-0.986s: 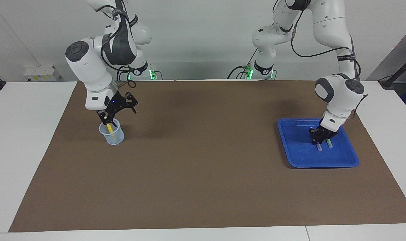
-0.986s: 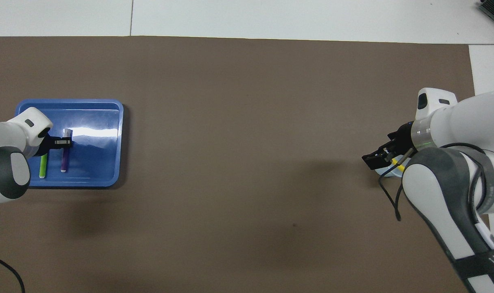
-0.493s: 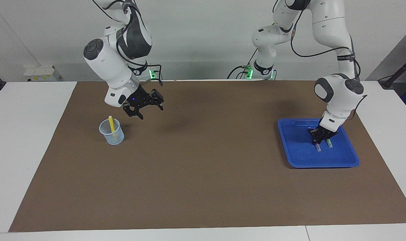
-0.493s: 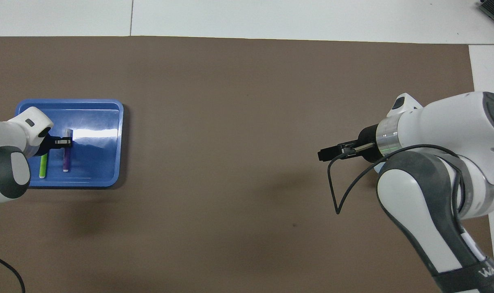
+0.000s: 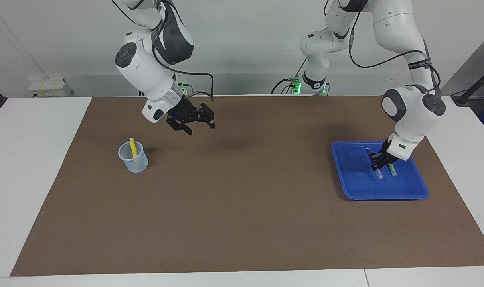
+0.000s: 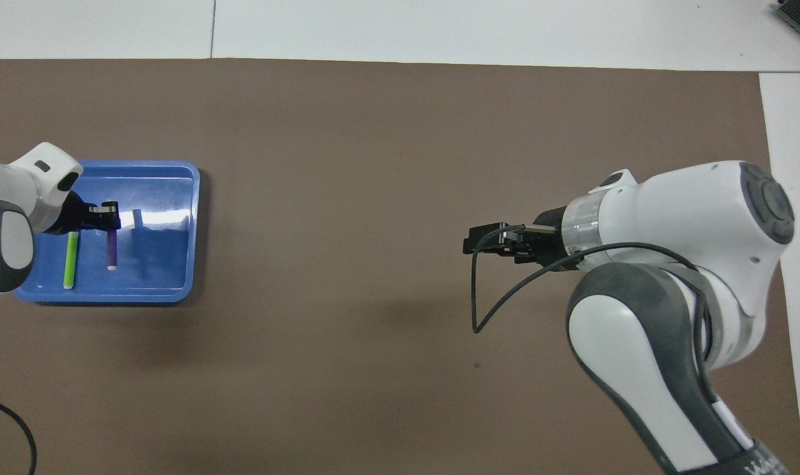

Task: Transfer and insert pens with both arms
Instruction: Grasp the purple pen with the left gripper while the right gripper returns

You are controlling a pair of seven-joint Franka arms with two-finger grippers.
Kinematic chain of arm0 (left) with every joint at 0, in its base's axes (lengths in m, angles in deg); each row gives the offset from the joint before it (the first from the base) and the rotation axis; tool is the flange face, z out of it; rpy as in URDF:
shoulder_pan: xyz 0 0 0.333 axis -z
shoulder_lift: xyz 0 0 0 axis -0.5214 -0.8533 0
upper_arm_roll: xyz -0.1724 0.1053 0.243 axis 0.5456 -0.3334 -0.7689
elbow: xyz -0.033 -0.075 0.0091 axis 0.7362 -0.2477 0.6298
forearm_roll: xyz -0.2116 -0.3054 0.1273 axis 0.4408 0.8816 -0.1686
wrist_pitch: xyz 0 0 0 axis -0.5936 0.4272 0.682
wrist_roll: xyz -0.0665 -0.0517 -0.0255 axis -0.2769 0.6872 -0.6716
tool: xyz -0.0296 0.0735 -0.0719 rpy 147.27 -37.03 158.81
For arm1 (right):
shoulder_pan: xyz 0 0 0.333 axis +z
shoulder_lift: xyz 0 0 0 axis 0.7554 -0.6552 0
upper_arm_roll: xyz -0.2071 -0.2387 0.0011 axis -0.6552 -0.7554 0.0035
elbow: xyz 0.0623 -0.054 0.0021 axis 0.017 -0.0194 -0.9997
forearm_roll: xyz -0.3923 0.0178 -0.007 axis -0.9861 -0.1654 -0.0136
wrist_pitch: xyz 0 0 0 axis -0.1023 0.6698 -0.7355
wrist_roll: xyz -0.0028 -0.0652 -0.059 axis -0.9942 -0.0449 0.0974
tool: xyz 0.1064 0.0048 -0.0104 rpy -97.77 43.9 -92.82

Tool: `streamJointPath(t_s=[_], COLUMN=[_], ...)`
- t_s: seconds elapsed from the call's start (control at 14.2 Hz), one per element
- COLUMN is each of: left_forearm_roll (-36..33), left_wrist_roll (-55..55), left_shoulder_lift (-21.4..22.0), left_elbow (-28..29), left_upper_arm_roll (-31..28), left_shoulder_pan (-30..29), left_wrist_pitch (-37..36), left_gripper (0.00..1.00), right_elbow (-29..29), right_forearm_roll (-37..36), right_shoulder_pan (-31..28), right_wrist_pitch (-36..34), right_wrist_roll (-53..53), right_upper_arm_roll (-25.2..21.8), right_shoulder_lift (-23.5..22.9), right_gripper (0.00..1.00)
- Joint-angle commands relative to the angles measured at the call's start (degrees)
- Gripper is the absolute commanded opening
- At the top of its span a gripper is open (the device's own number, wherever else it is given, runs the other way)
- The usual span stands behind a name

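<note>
The yellow pen (image 5: 133,147) stands in a clear cup (image 5: 133,158) toward the right arm's end of the table. My right gripper (image 5: 198,121) is open and empty, up in the air over the bare mat beside the cup; it also shows in the overhead view (image 6: 487,240), where the arm hides the cup. My left gripper (image 5: 379,160) is over the blue tray (image 5: 385,194) and shut on the purple pen (image 5: 379,173), which hangs tilted just above the tray floor. The green pen (image 5: 392,170) lies in the tray beside it. The overhead view shows the left gripper (image 6: 106,216), purple pen (image 6: 111,247) and green pen (image 6: 70,259).
A brown mat (image 5: 242,207) covers the table between cup and tray. A loose black cable (image 6: 479,290) loops from the right wrist. White table surface borders the mat (image 6: 439,26).
My right gripper has left the yellow pen in the cup, risen and moved toward the table's middle. My left gripper has closed on the purple pen and lifted it slightly in the tray.
</note>
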Motion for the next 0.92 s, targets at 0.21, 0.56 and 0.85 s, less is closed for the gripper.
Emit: streamJointPath(t_s=[0.21, 0.56, 0.85], left_forearm_roll=[9.48, 26.35, 35.24], left_wrist_roll=[-16.62, -30.95, -42.46], left_shoulder_lift=[2.54, 4.48, 7.38], left_elbow=[-3.93, -3.84, -3.14], left_upper_arm_roll=[-0.29, -0.2, 0.41], left_shoulder_pan=[4.24, 4.24, 4.42], left_wrist_pitch=[-11.51, -16.18, -18.82], left_gripper=[0.0, 0.0, 0.0], right_elbow=[-0.92, -1.54, -1.63], right_forearm_roll=[2.38, 4.84, 5.19], right_shoulder_pan=[6.88, 8.39, 9.78], right_wrist_pitch=[7.07, 8.85, 10.33], right_wrist_roll=[-17.98, -22.05, -24.33], right_upper_arm_roll=[0.02, 0.02, 0.02], right_shoulder_lift=[0.23, 0.32, 0.23], right_gripper=[1.0, 1.0, 1.0])
